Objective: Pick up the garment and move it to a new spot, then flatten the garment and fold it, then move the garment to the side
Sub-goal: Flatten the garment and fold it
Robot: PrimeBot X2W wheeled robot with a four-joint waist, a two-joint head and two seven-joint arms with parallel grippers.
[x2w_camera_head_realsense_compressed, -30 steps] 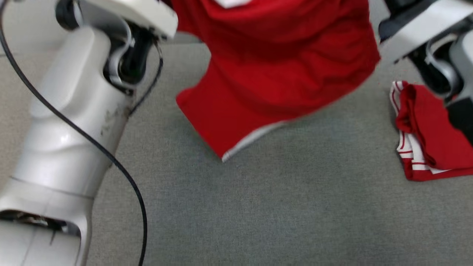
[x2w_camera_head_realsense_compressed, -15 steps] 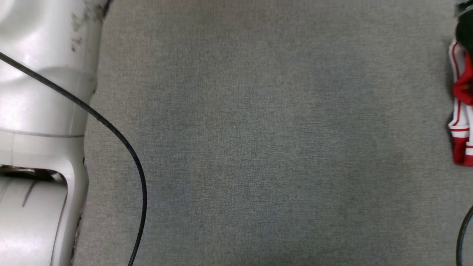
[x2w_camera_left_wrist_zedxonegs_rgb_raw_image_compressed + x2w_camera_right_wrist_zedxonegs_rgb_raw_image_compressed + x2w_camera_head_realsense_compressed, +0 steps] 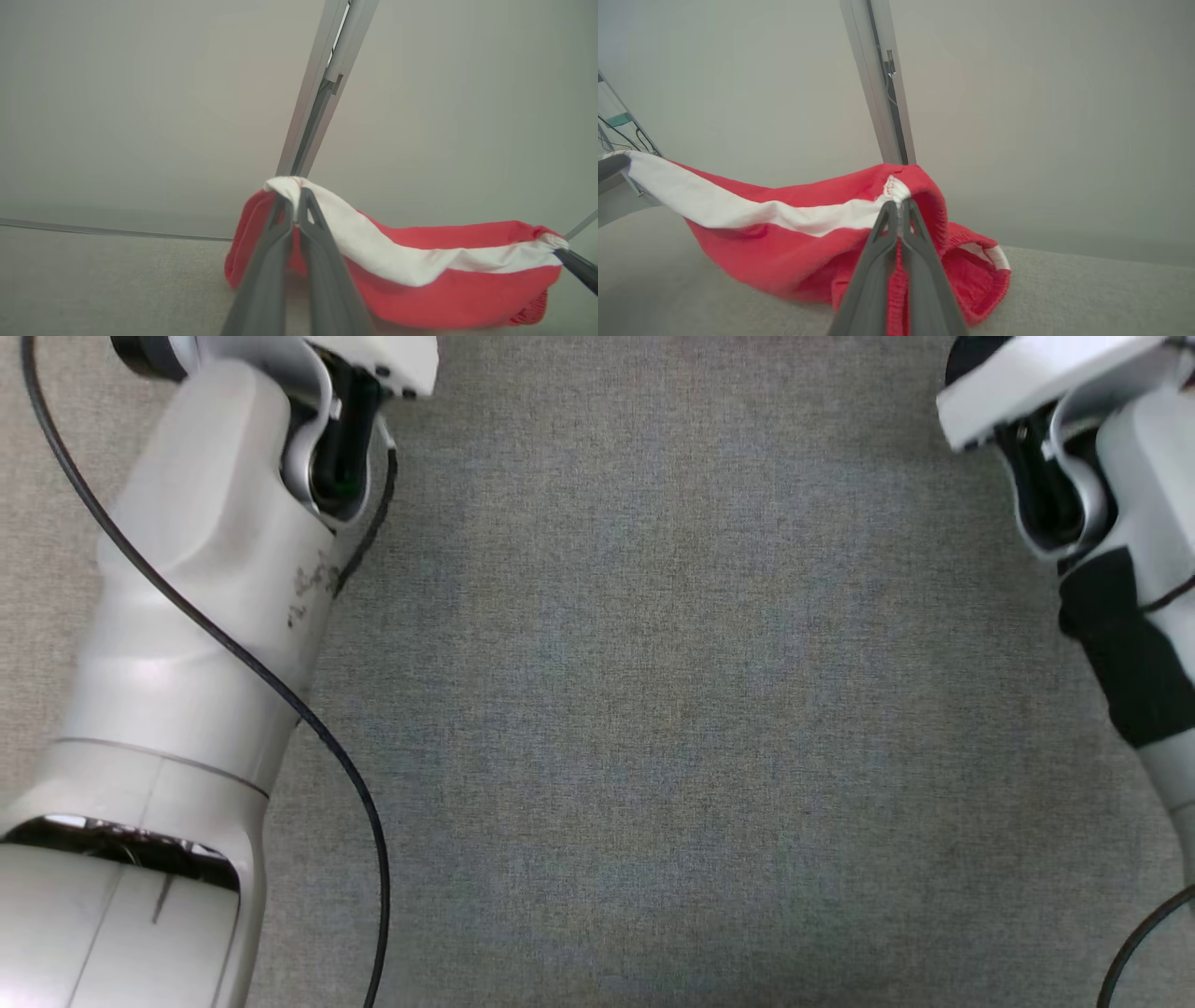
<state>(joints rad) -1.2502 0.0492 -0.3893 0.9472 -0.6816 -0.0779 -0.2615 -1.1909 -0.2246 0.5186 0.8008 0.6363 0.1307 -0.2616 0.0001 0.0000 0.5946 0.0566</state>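
Observation:
The garment (image 3: pixel 444 289) is red knit with a white band, stretched between both grippers and sagging in the middle. In the left wrist view my left gripper (image 3: pixel 294 198) is shut on one corner of the white band. The right gripper's dark fingertip (image 3: pixel 577 266) holds the far end. In the right wrist view my right gripper (image 3: pixel 899 205) is shut on the other corner of the garment (image 3: pixel 784 252), whose lower folds reach the grey surface. My pale left forearm (image 3: pixel 187 616) and right forearm (image 3: pixel 1120 523) frame the head view.
A grey fabric-covered table (image 3: pixel 653 709) lies between the forearms. A black cable (image 3: pixel 280 700) loops along the left arm. Behind the garment stands a grey wall with a metal post (image 3: pixel 322 93) (image 3: pixel 878 84).
The head camera has moved: the hanging red garment and a second red-and-white garment at the right have left its picture, and both forearms now show at the sides.

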